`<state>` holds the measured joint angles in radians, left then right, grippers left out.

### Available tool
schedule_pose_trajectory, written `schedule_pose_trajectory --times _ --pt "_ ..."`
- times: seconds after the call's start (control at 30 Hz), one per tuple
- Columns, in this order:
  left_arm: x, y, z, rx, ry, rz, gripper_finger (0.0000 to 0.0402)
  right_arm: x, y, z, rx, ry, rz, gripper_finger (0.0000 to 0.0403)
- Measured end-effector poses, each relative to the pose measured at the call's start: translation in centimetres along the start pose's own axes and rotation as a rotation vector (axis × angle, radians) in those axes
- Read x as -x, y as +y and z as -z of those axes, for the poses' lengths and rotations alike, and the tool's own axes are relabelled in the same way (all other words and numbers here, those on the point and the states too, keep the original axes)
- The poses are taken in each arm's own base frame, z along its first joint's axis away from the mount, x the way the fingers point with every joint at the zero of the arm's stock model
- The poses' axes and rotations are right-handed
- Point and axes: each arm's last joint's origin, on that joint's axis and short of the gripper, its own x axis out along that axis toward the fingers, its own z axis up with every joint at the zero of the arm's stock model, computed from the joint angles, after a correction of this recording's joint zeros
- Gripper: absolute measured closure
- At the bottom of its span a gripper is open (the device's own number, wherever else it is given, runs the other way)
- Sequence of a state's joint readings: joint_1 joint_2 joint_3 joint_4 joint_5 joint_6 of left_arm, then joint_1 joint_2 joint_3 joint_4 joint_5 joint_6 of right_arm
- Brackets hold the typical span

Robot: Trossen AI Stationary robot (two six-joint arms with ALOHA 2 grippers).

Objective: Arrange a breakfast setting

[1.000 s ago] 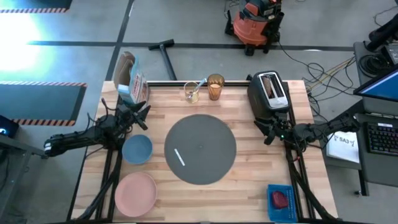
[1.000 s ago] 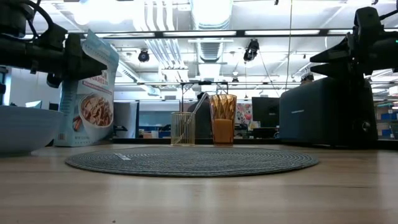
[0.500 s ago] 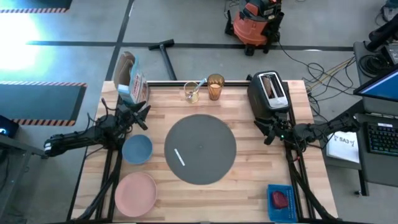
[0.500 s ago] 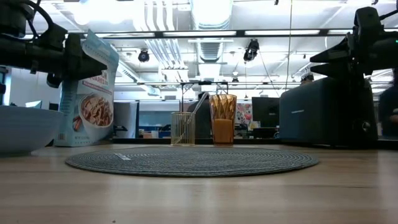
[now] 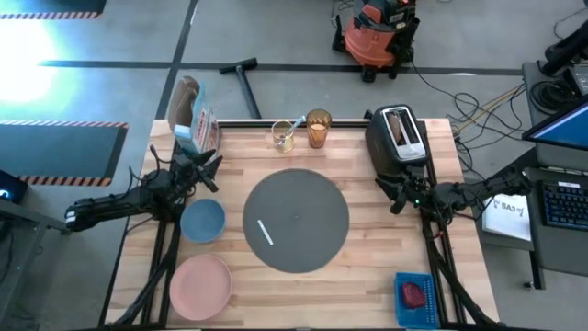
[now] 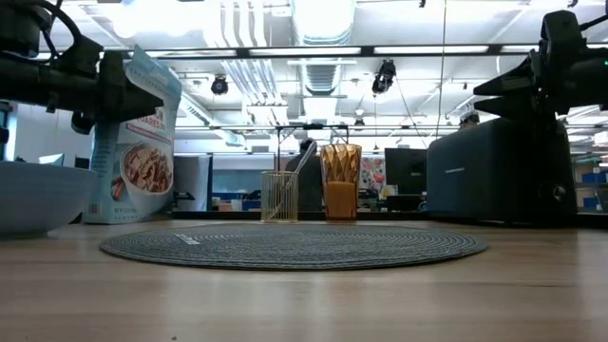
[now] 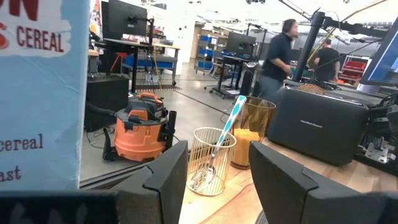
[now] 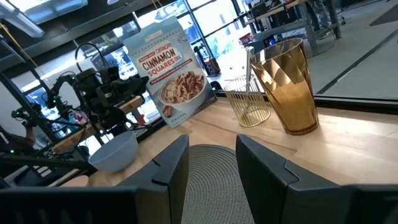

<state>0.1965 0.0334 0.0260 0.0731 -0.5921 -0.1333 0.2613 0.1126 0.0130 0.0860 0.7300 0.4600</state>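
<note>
Centrally, the dark-grey mat [image 5: 296,220] lies on the table [image 5: 367,276], blue bowl [image 5: 202,221] and pink plate [image 5: 200,286] beside it, amber tumbler [image 5: 318,128] behind, while the left gripper [image 5: 208,165] and right gripper [image 5: 390,190] hover with fingers apart.

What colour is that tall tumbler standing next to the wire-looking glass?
Amber, a translucent golden brown with faceted sides. The amber tumbler shows best in the right wrist view.

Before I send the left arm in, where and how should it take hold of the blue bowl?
Probably grip the blue bowl by its rim, coming straight down from above, one of the fingers inside and one outside. It sits upright and open beside the mat, its sloped wall giving little side purchase. The left gripper hangs open just behind it.
</note>
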Motion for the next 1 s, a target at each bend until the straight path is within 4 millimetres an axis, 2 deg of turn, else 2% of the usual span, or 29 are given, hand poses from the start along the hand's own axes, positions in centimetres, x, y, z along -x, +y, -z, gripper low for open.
schedule_pose_trajectory --times 1.0 --pt "0.00 0.05 -0.15 0.009 -0.015 -0.021 0.0247 0.00 0.00 0.00 0.000 0.000 0.000 0.0280"
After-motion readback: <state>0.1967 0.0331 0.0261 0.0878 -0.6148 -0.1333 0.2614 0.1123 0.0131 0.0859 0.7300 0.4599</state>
